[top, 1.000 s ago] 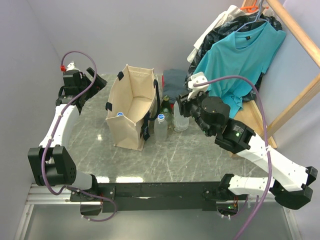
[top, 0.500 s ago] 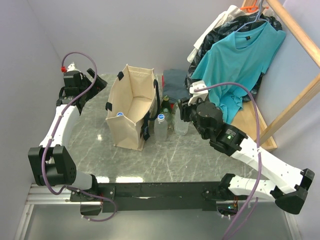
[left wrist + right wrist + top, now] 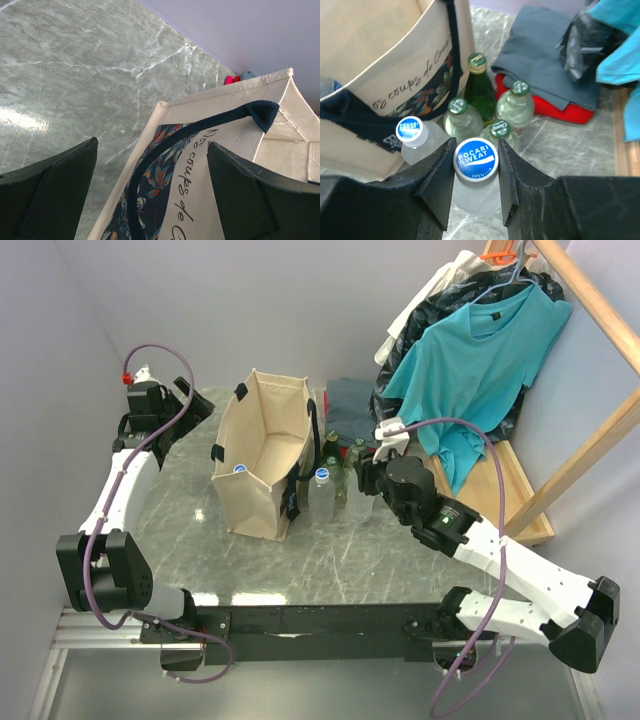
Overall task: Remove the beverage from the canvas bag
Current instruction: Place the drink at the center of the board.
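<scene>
Right gripper (image 3: 476, 150) pinching neck of clear plastic bottle with blue-and-white cap (image 3: 475, 195), outside tall beige canvas bag with black straps (image 3: 252, 508), near green glass bottle (image 3: 479, 92). Second blue-capped bottle (image 3: 238, 469) deep inside bag. Left gripper (image 3: 150, 192) spread wide by bag side. Bottles look full: likely heavy, smooth, slippery. Best hold is under cap.

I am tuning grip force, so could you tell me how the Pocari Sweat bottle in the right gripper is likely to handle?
The Pocari Sweat bottle looks like clear plastic, so it may flex or slip in the right gripper. It seems tall and narrow, so it is probably apt to tip once released, with green-capped bottles crowded just behind.
</scene>
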You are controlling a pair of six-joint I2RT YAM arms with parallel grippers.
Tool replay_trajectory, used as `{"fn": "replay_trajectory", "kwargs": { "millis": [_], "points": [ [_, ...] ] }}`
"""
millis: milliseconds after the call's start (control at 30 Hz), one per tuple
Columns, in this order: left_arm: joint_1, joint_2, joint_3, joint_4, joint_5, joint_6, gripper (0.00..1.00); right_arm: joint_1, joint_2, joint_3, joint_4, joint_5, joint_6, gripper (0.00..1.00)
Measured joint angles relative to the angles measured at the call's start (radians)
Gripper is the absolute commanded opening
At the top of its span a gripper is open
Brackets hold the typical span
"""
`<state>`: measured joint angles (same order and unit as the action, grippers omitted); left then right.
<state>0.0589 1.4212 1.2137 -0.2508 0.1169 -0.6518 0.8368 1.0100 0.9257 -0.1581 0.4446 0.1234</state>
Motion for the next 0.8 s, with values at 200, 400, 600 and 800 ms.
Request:
{"fn": "replay_trajectory", "kwargs": {
  "millis": [200, 400, 600, 800],
  "points": [
    [0.0, 0.0, 0.0, 0.0, 0.0, 0.0, 0.96, 0.0, -0.013, -0.085, 0.089, -0.027, -0.002, 0.0],
    [0.0, 0.0, -0.002, 0.002, 0.003, -0.005, 0.96, 0.0, -0.042, -0.202, 0.193, -0.036, -0.014, 0.0],
    [0.0, 0.0, -0.002, 0.003, 0.004, -0.008, 0.96, 0.0, -0.042, -0.271, 0.283, -0.054, -0.025, 0.0],
    [0.0, 0.0, -0.002, 0.003, 0.004, -0.008, 0.96, 0.0, -0.037, -0.304, 0.353, -0.071, -0.043, 0.0]
  ]
}}
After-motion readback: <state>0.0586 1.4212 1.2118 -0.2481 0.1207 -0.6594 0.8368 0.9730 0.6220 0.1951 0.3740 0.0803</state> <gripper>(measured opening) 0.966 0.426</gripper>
